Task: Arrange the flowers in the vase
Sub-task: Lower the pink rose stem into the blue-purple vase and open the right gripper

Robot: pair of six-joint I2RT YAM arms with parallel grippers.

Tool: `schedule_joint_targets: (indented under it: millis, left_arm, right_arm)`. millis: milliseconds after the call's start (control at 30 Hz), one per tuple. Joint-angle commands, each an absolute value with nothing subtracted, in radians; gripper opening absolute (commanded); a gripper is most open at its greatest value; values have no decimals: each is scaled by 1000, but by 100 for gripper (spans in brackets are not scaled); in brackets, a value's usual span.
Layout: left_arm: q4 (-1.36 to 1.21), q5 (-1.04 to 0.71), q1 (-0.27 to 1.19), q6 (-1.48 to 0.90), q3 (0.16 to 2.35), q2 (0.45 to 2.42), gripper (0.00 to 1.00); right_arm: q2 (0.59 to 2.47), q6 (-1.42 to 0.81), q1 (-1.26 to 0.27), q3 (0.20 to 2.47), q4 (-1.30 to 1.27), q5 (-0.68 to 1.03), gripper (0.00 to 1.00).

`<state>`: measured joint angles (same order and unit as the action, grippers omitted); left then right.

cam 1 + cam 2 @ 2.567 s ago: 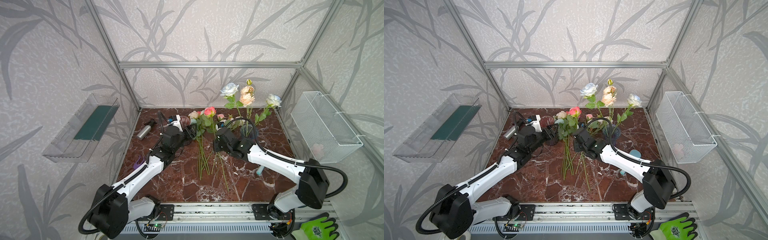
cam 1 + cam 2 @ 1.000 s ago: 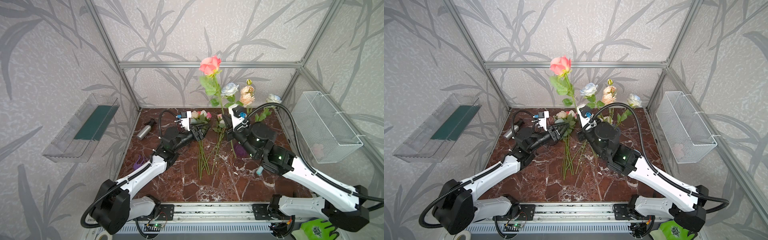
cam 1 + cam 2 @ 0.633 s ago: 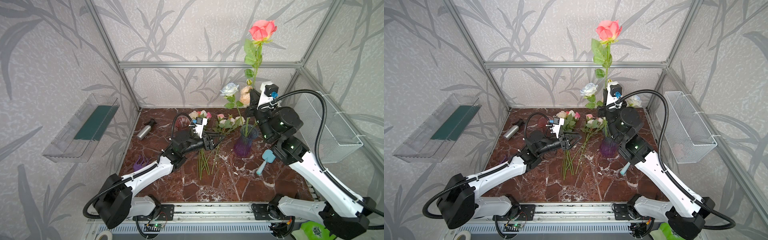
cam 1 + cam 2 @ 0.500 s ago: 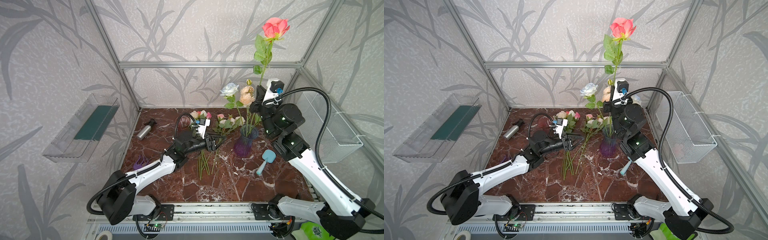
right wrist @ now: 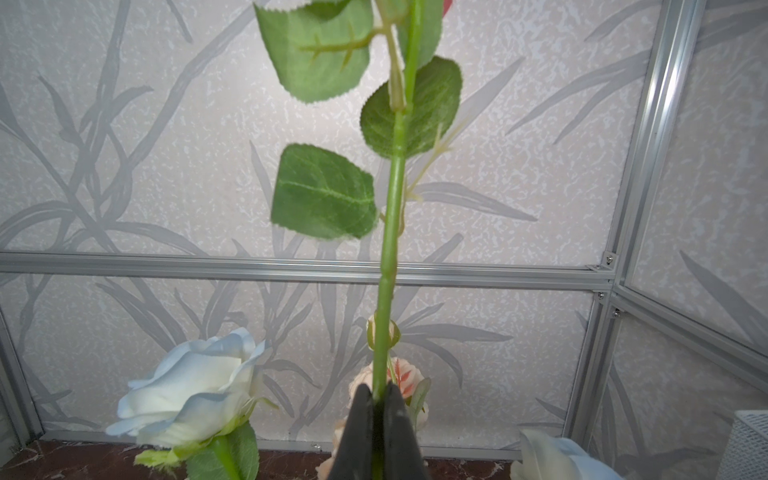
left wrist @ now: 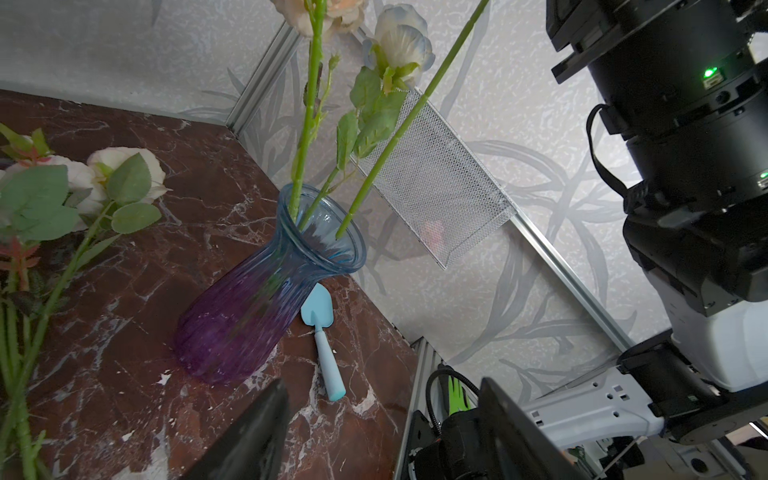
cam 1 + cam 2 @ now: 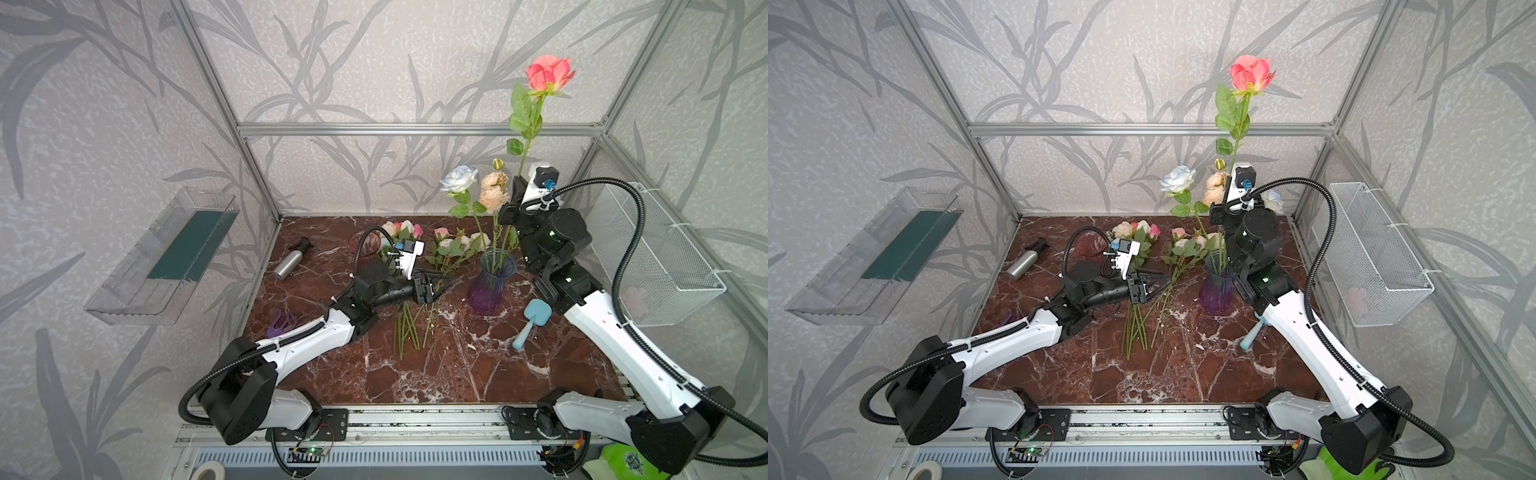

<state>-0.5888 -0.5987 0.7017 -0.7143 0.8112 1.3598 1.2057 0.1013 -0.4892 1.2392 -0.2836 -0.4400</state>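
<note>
My right gripper (image 5: 377,401) is clamped tight on the green stem of the coral rose (image 7: 548,75), low on its length. The rose's long axis runs nearly upright with a slight lean. Its head stands high above my jaws, with leaves in between. The cut end points down below them to the mouth of the vase (image 6: 249,307), and in the left wrist view the tip sits just inside the rim.

The vase is glass, blue at the neck and purple toward the foot. It stands upright beneath my right gripper and holds other stems: a pale blue rose (image 7: 459,183), a peach peony (image 7: 494,193) just beside my jaws, and a white-blue rose (image 6: 401,37).

My left gripper (image 7: 440,286) hangs low with its jaws apart and nothing between them. It points toward the vase, near it but not touching. Under and behind it the other flowers (image 7: 409,320) lie flat on the table (image 7: 415,374), stems toward my base and heads toward the back wall.

The table is red-brown marble. A blue trowel (image 7: 532,318) lies just beside the vase's foot, on the side away from my left gripper. A silver bottle (image 7: 289,264) and a reddish glass bowl (image 7: 359,245) sit behind my left gripper. The walls (image 7: 374,62) are grey with a leaf pattern, set in an aluminium frame. A wire basket (image 7: 660,257) hangs beyond my right arm and a clear tray (image 7: 166,257) beyond my left
</note>
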Motion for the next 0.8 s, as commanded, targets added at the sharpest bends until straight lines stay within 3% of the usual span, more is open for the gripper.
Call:
schedule_joint_targets:
  millis: [0, 767]
  left_arm:
    - [-510, -548, 705, -598, 846, 1313, 73]
    - [-484, -466, 693, -548, 827, 1286, 75]
  right_arm:
    - [1182, 104, -488, 1199, -379, -425, 0]
    - [1077, 26, -488, 916, -468, -412, 0]
